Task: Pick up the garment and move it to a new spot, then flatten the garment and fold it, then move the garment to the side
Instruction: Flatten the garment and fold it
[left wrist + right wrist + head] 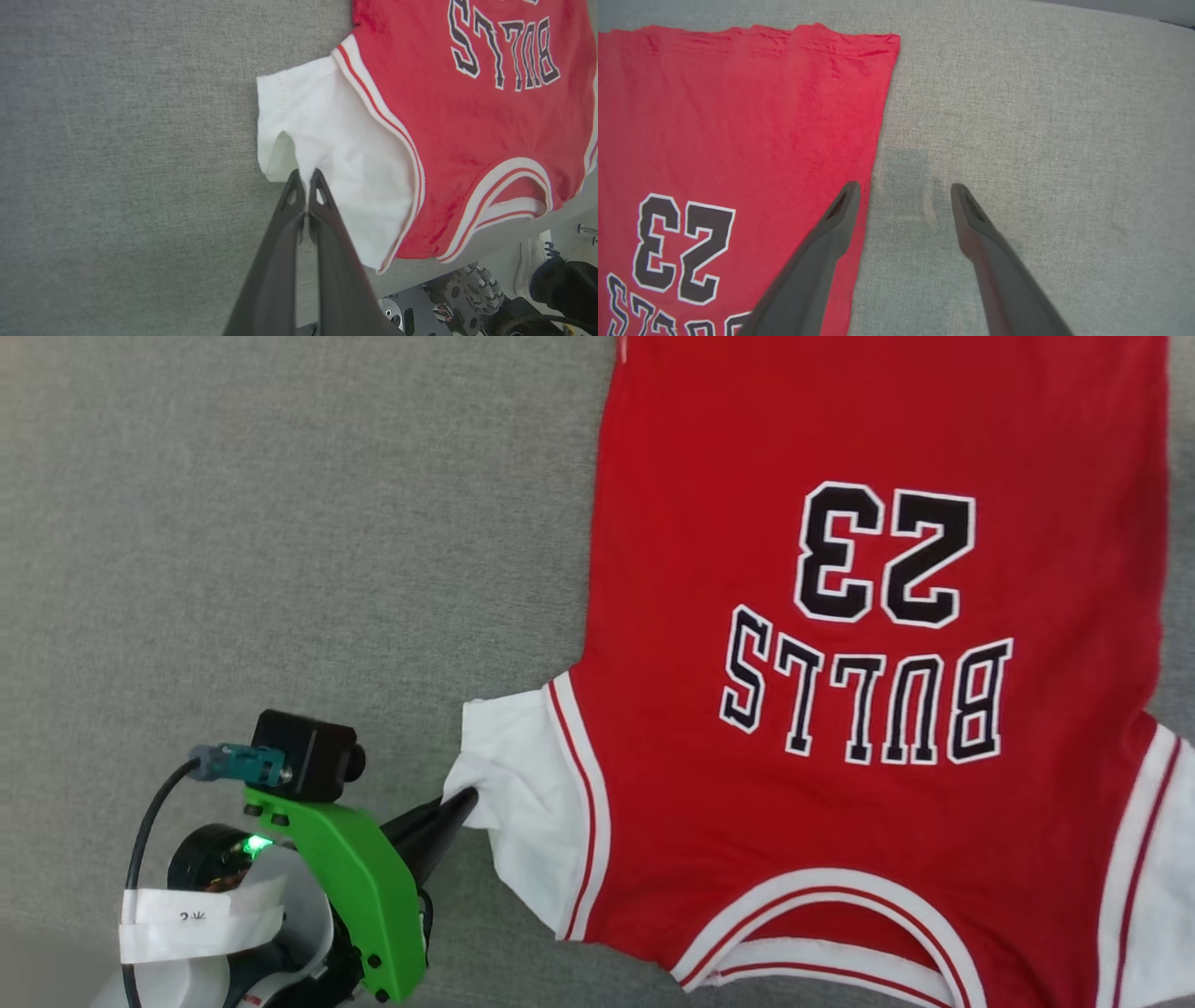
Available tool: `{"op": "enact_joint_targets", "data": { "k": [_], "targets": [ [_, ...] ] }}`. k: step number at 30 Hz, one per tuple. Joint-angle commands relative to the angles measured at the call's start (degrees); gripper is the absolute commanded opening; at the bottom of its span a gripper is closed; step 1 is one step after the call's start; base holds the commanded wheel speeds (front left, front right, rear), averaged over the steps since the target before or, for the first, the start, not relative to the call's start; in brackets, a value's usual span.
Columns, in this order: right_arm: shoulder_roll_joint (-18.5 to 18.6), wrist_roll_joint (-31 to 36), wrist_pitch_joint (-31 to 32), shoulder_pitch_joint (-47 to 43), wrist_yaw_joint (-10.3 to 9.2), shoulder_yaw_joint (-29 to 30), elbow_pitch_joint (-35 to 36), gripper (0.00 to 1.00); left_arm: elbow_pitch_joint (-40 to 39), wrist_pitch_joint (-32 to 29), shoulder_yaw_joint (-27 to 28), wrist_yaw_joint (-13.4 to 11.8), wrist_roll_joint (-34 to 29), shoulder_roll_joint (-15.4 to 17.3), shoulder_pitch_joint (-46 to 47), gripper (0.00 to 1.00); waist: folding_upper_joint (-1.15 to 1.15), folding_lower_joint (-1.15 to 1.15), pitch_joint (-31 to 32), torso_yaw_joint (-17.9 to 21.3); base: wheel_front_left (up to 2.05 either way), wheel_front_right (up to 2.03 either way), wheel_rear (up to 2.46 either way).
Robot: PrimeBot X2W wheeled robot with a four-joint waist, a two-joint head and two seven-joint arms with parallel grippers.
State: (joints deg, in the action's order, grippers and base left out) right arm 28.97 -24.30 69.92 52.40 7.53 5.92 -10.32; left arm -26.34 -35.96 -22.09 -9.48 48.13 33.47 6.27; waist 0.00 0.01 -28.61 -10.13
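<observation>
While the red jersey-style T-shirt (691, 569) with white short sleeves and black white-outlined lettering lies spread flat, print side up, on the grey woven fabric surface (280, 523), the left gripper (306, 179) pinches the puckered edge of one white sleeve (336, 140), fingers pressed together. Jaws of the right gripper (903, 196) stand wide, one finger over the shirt's red side edge, the other over bare grey cloth, gripping nothing.
</observation>
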Motion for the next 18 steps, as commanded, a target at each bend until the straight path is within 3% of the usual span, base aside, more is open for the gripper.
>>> {"op": "enact_joint_targets", "data": {
  "k": [1, 7, 18],
  "targets": [
    [0.1, 1.1, 0.2, 2.4, -0.04, -0.2, -1.4, 1.00, 0.1, 0.4, -0.3, 0.4, -0.8, -0.6, 1.1, 0.00, 0.00, -0.01, -5.9, -5.9, 0.00, 0.00, 0.00],
    [2.4, 5.3, -0.4, 10.8, -0.04, -1.6, -9.2, 1.00, -0.6, 2.2, -1.9, 1.2, -2.9, -2.3, 3.5, 0.00, 0.00, -0.01, -9.6, -9.4, 0.00, 0.00, 0.00],
    [3.4, 7.7, -2.0, 15.5, -0.04, -3.0, -14.4, 1.00, 1.0, 4.2, -3.2, 2.3, -2.8, -4.6, 4.8, 0.00, 0.00, -0.01, -12.3, -11.6, 0.00, 0.00, 0.00]
  ]
}}
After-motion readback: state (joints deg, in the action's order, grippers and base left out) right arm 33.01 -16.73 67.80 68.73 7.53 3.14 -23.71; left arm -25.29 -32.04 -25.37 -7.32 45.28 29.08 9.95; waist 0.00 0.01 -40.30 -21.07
